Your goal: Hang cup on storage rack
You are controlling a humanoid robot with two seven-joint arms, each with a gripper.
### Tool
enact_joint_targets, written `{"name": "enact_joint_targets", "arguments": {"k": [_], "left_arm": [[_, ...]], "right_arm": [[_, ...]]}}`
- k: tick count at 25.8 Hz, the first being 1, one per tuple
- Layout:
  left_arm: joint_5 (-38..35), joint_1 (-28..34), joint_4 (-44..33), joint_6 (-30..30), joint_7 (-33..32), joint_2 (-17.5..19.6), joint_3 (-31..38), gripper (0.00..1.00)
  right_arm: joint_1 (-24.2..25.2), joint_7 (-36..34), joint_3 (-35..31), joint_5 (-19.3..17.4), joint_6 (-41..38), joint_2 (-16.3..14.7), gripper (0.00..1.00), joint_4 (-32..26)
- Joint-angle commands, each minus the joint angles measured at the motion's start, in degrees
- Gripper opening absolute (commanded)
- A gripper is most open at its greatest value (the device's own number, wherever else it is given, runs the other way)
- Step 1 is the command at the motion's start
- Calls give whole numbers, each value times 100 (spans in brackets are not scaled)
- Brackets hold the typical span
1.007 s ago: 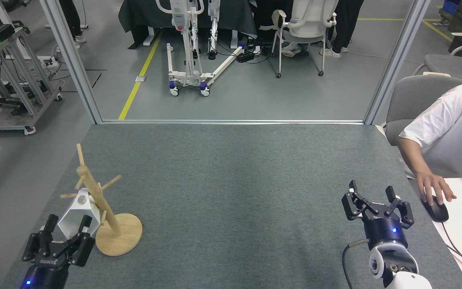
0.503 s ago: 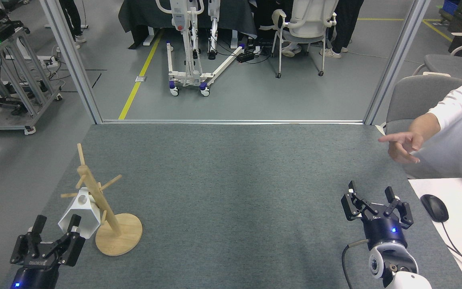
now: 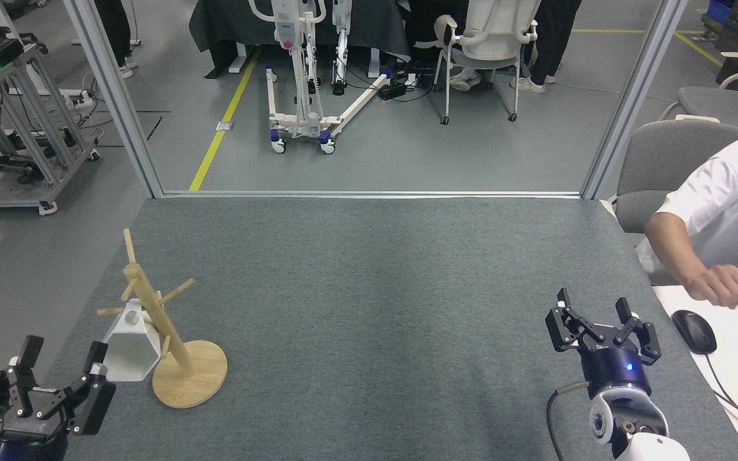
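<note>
With my left tool (image 3: pixel 55 368) moving well above the near left corner of the worktop (image 3: pixel 369 288), its two fingers splayed wide and grasping nothing, the white faceted cup (image 3: pixel 127 351) sits just up and to the right of it, close to the right fingertip but, as far as I can judge, not touching it. That cup hangs on the storage rack (image 3: pixel 170 333): its narrow base points up toward the post, where one of the lower pegs appears to catch it, and its wide hexagonal mouth tips down and toward me, the rim near or resting on the worktop; I cannot tell which. I cannot see the handle clearly. Its long axis runs from the post down and to the left, roughly toward my left tool. The bamboo post leans away from its round disc base, which lies just right of the cup.

Judging by this, the hang looks done, and the relation that matters is the small gap between my right fingertip and the cup's rim: any move of the left arm should go away from the cup, down and left, not across it.

Far across the worktop, my right tool (image 3: pixel 599 320) rests with fingers spread and empty, well apart from the rack. Beyond it, a person's hand (image 3: pixel 721 285) hovers above a black mouse (image 3: pixel 694 331).
</note>
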Motion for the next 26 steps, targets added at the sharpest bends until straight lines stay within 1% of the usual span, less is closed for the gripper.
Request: {"name": "enact_joint_targets", "arguments": {"k": [1, 5, 7, 10, 12, 14, 17, 18, 20, 23, 25, 26], "left_arm": [[-1, 86, -605, 215, -6, -55, 11, 99], [-9, -169, -991, 786, -94, -108, -42, 99], [-9, -468, -1018, 847, -164, -108, -68, 99], [-27, -1083, -1026, 909, -744, -117, -261, 99], [-27, -1514, -1026, 1111, -1184, -117, -622, 99], [-36, -1962, -1009, 1471, -1562, -117, -1140, 98], [-80, -2314, -982, 1964, -1992, -134, -2028, 98], [-89, -2340, -991, 2096, -2115, -187, -2344, 98], [-71, -2340, -965, 2342, -2379, -372, -2863, 98], [-88, -2305, -649, 2438, -2854, -811, -3065, 98], [-106, -2235, -341, 2412, -2827, -1040, -3083, 98], [-115, -2173, -174, 2412, -2792, -1075, -3136, 98]], "right_arm": [[-33, 30, 0, 0, 19, -2, 99, 0], [-262, 144, 18, 0, 37, -29, 99, 35], [-411, 408, 62, 9, 37, -55, 99, 53], [-719, 830, 106, 26, 2, -38, 99, 53], [-859, 847, 194, 35, 2, -20, 99, 26], [-868, 795, 501, 53, 2, -29, 99, -106], [-771, 803, 651, 62, 11, -2, 99, -484], [-666, 803, 651, 70, 11, 6, 99, -633], [-306, 803, 651, 70, 11, 42, 99, -905], [63, 803, 651, 70, 11, 33, 99, -1143], [169, 812, 598, 70, 11, 24, 99, -1134], [169, 812, 572, 70, 11, 24, 99, -1099]]}}
